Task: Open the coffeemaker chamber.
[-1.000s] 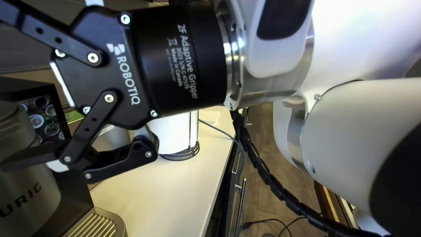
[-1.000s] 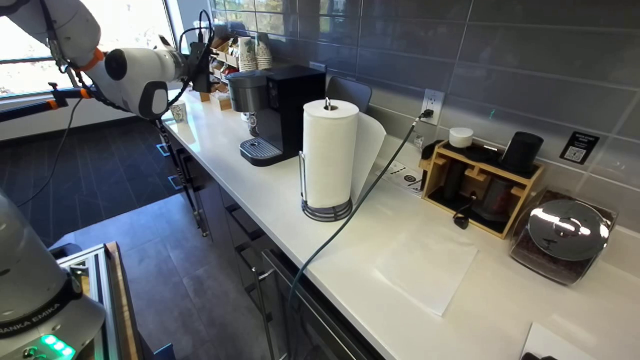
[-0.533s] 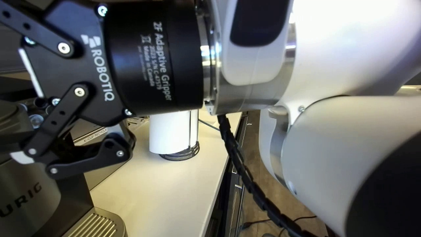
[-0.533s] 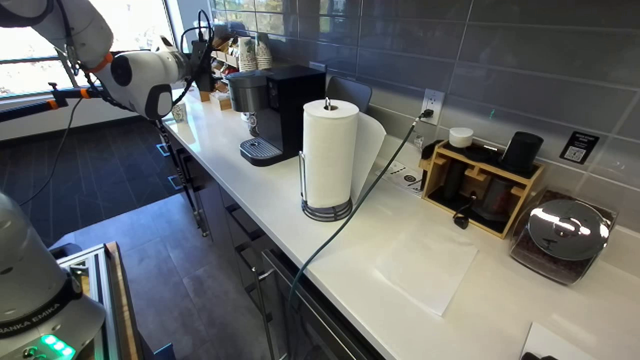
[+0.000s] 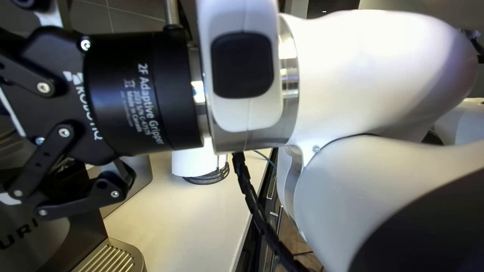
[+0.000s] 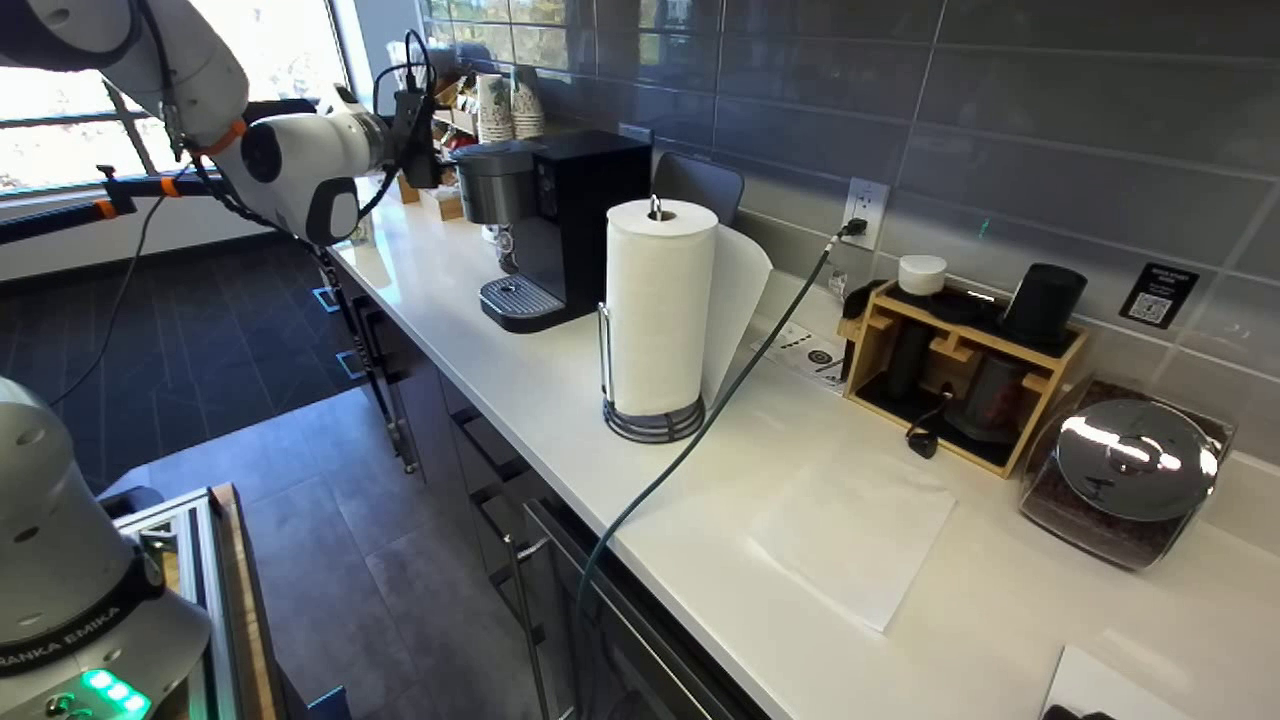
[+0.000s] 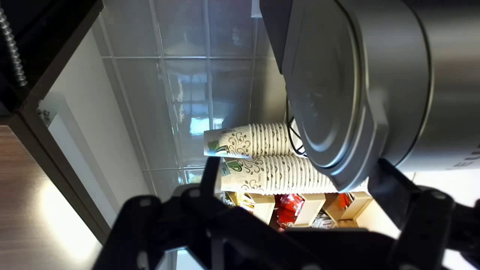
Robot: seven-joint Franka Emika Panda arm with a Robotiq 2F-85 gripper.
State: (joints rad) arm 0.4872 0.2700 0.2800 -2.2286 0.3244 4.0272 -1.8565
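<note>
Holds the gripper (image 7: 299, 162) spread wide near the closed lid (image 7: 330, 82) of the coffeemaker (image 6: 560, 220), set on the bench (image 6: 560, 400) near a paper towel roll (image 6: 658, 310). Cannot tell about contact. Can read "2F Adaptive Gripper" and "Made in Canada" on the gripper, just "URI" on the coffeemaker, "RANKA EMIKA" along the arm base (image 6: 70, 560).

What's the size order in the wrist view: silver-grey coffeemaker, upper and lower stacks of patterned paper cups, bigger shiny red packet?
1. Silver-grey coffeemaker
2. Lower stack of patterned paper cups, partly hidden
3. Upper stack of patterned paper cups
4. Bigger shiny red packet
By visible area; nearness likely inflates the coffeemaker.
</note>
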